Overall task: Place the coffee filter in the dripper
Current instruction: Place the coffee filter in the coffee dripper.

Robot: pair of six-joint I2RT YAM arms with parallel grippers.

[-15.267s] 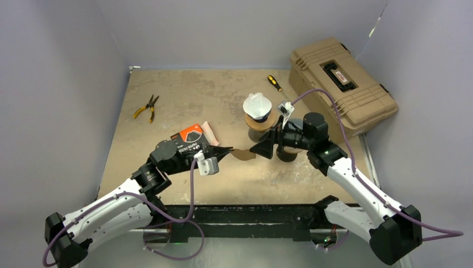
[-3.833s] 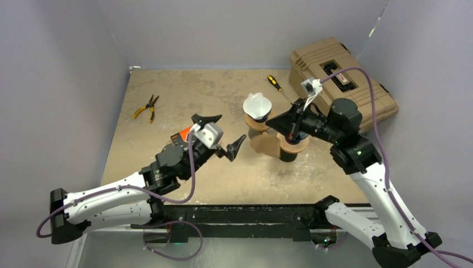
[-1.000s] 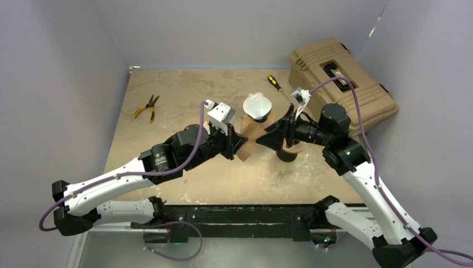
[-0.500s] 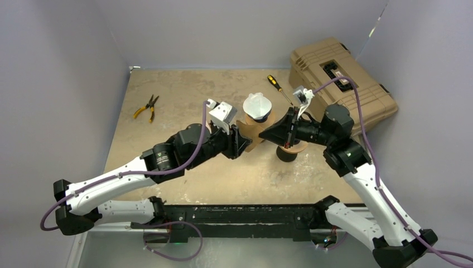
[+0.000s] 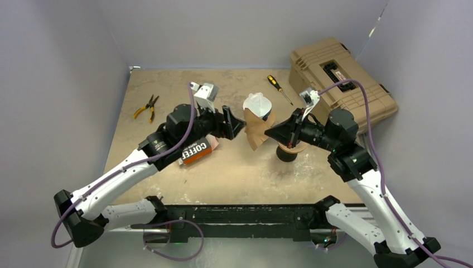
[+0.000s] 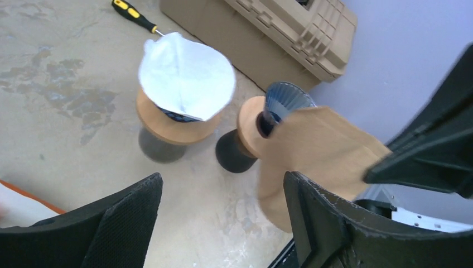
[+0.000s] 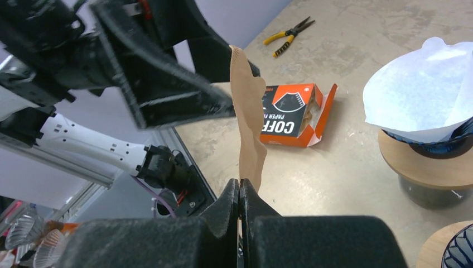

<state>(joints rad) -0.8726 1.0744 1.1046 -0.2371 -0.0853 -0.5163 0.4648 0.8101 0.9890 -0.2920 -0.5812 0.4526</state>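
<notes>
Coffee filter [image 5: 255, 132] hangs over the stained tan tabletop [image 5: 184, 89] near the empty dripper [image 6: 284, 97], pinched between the closed fingers of the right gripper [image 7: 239, 190], with the left gripper [image 5: 234, 120] spread open beside it. Farther back lie pliers [image 5: 146, 107], a screwdriver [image 5: 278, 88] and a tan case [image 5: 357, 95] against lilac walls [image 5: 234, 28].

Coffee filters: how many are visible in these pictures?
2. A white filter sits in the dripper farther from the arms; a brown filter is pinched in the right claw. The orange box may hide more.
</notes>
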